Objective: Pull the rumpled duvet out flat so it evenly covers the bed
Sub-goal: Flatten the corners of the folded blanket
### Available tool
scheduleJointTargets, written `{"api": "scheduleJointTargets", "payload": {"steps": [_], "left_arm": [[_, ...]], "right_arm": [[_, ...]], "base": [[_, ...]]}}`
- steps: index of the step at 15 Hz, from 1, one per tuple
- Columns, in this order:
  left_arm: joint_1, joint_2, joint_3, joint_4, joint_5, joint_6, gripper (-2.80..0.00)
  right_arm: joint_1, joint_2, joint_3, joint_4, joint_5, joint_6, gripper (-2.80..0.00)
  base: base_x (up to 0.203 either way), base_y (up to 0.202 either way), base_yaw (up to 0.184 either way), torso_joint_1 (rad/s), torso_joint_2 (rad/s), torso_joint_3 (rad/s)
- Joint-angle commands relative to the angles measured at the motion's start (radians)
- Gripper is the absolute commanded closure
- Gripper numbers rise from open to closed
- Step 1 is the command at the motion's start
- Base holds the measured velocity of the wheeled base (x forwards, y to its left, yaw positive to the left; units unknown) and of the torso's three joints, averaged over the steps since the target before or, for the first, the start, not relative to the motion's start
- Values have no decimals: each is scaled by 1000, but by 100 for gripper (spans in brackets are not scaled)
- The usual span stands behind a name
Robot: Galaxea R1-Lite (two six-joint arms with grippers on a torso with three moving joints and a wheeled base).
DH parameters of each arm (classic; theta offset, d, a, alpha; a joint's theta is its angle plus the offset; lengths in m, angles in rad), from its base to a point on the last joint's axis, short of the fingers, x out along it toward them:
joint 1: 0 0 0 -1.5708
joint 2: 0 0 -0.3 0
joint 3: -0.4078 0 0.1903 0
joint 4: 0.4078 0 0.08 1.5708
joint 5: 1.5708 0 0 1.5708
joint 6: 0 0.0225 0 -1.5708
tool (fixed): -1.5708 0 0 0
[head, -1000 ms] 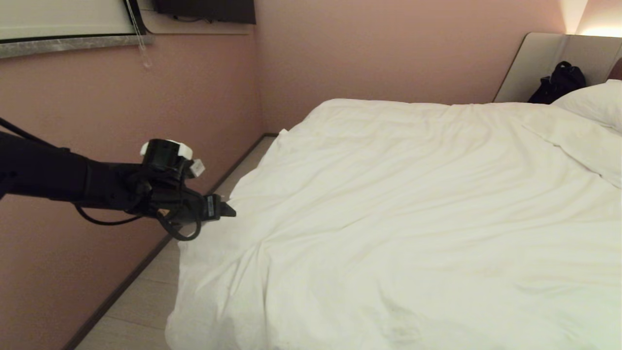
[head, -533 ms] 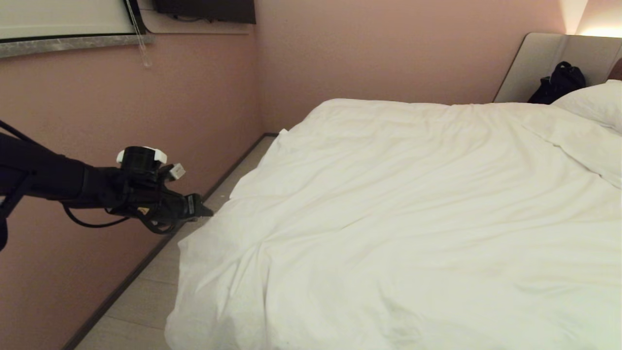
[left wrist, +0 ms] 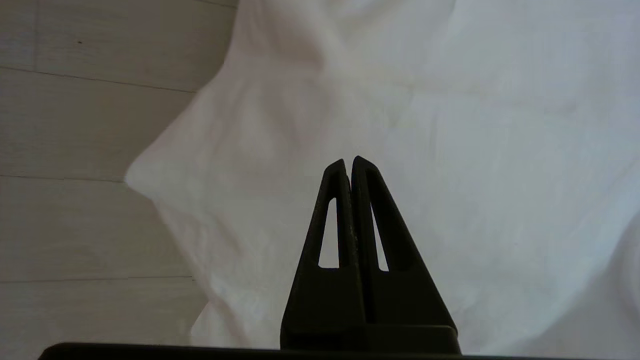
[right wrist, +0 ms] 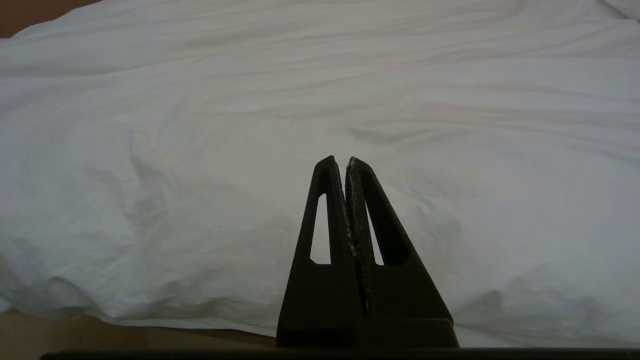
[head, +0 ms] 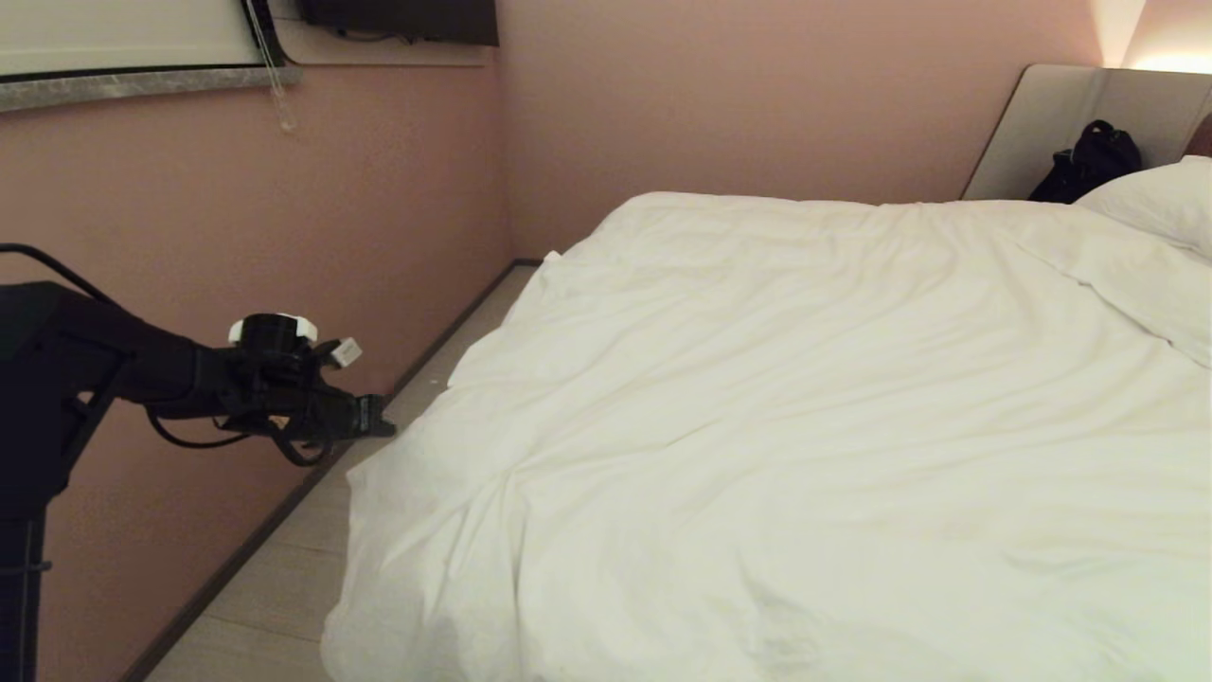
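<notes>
No writing can be read anywhere. The left gripper (head: 383, 428) has drawn back left off the duvet (head: 776, 426) and now hangs over the floor (head: 275, 587), jaws closed on nothing. The duvet lies spread over the bed (head: 1051, 123). Only its wrist view shows the right gripper (right wrist: 344, 161), jaws closed, empty, above the duvet.

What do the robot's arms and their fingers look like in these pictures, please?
The left arm is matte black and bulky, with black cables looping beneath its wrist. A round black module with a white cap sits on top, beside a small white tag. The left gripper and right gripper each have two black, tapered triangular fingers with slotted cut-outs; the right's inner edges look scuffed pale.
</notes>
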State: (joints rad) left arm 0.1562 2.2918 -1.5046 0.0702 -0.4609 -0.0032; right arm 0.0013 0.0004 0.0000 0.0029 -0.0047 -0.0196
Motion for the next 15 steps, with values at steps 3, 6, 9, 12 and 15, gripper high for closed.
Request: {"api": "scheduleJointTargets", "payload": {"steps": [3,6,9,12,15], "left_arm": [[2,59,-27,6,-4,7,0],[2,88,-56,-2,-5,8,-280],[2,100,-69,-1,-25,35,-280],[2,94,-60,10,-104,98,-280],[3,105,-61,16,-155,143,-280]], "right_arm": [[0,1,0,0,0,0,0],[0,1,0,0,0,0,0],[0,1,0,0,0,0,0],[0,1,0,0,0,0,0],[0,1,0,0,0,0,0]], "base": [[0,0,0,0,0,0],[0,0,0,0,0,0],[0,0,0,0,0,0],[0,0,0,0,0,0],[0,0,0,0,0,0]]}}
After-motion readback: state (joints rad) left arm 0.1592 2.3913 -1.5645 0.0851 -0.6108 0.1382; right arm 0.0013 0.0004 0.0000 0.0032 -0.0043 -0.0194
